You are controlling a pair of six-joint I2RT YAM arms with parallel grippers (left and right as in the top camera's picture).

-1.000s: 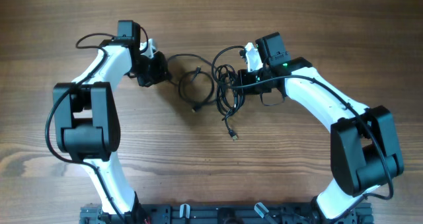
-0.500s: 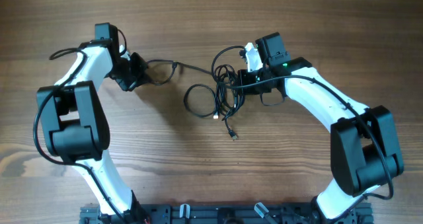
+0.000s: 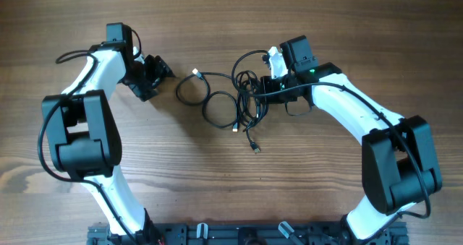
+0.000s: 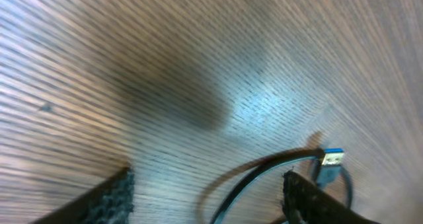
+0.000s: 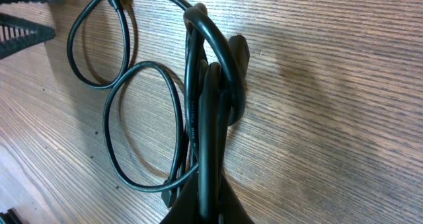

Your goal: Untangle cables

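Thin black cables [image 3: 246,93] lie knotted at mid-table, and two loops [image 3: 210,100] spread out to the left of the knot. One silver-tipped plug [image 3: 195,73] lies loose just right of my left gripper [image 3: 159,68], which is open and empty. In the left wrist view its fingers [image 4: 112,197] stand wide apart, with a cable [image 4: 258,178] curving between them and a blue-tongued plug [image 4: 332,158] past the right one. My right gripper [image 3: 260,86] is shut on the bundle of cables [image 5: 205,105]; two loops [image 5: 142,125] hang to its left.
Two more plug ends [image 3: 255,149] lie on the wooden table [image 3: 325,21] below the knot. The arms' own thicker black wires [image 3: 72,57] run along both arms. The arm bases [image 3: 239,234] sit at the front edge.
My left gripper has opened and let go of the cable end. The freed cable has sprung back right into a loop, its plug now lying beside the gripper. The right arm has not moved.
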